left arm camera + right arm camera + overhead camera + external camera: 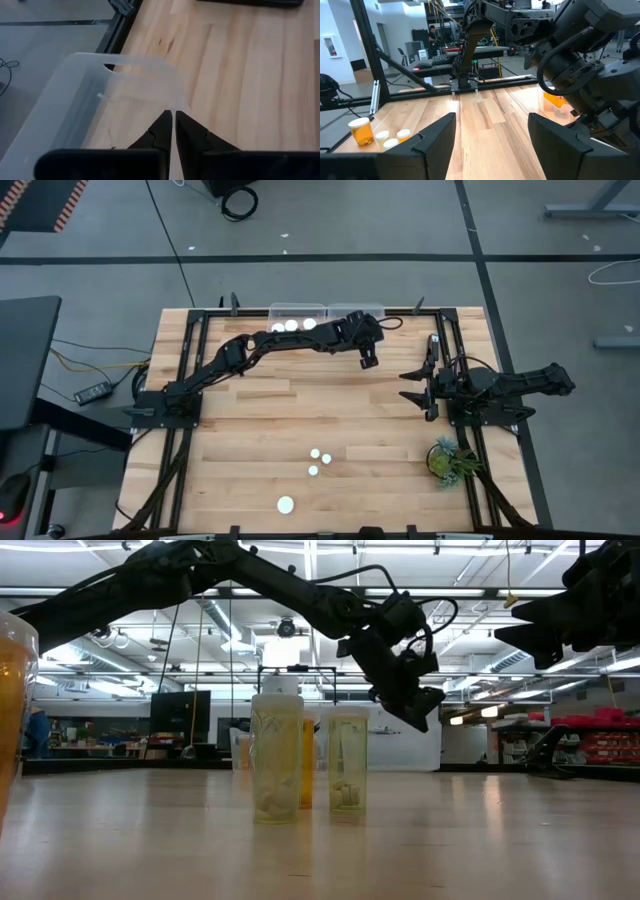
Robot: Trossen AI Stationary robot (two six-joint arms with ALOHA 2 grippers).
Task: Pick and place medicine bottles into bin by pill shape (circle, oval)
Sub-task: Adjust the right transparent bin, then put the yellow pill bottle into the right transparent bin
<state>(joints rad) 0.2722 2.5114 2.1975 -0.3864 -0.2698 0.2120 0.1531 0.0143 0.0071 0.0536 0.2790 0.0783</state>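
Several medicine bottles with white caps stand upright on the near part of the table: a cluster and one alone. In the low view they show as pale yellow and amber bottles. More white caps show in a clear bin at the far edge. My left gripper hangs above the table just in front of the second clear bin. It is shut with nothing between its fingers. My right gripper waits at the right side, open and empty.
A small green plant stands at the near right. Black frame rails run along the table's left, right and far sides. Bare wood lies between the bins and the bottle cluster.
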